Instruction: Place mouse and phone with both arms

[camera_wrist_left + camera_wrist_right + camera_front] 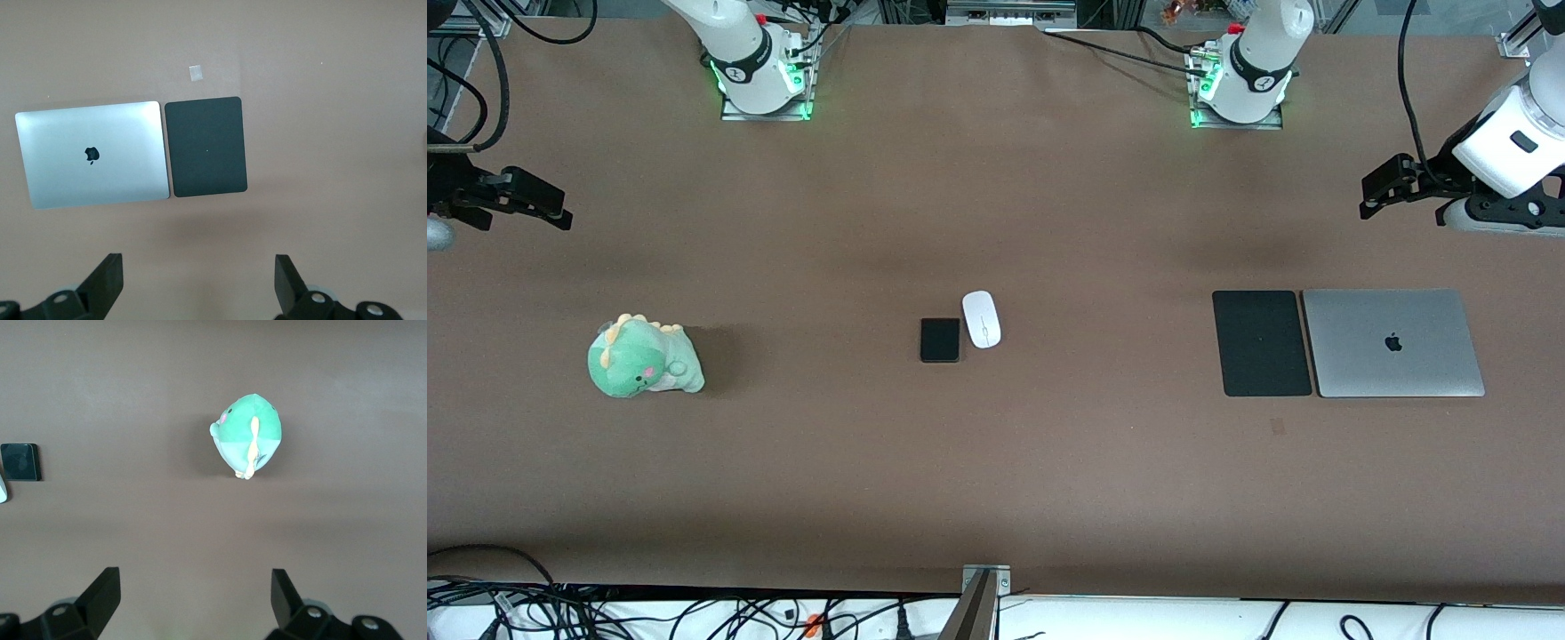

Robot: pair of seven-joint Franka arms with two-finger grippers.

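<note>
Brown table (996,489) under bright light

One mouse (981,319) lies on the tabletop (996,462), white and oval, at 1 o'clock of the one phone (940,340), a small black rectangle just beside it. One black mouse pad (1261,342) lies at 9 o'clock of one closed silver laptop (1392,343). One green plush dinosaur (643,357) sits alone. One small pale square patch (195,73) marks the tabletop. Two arms are counted, with one left hand (1376,188) and one right hand (547,203).
</note>
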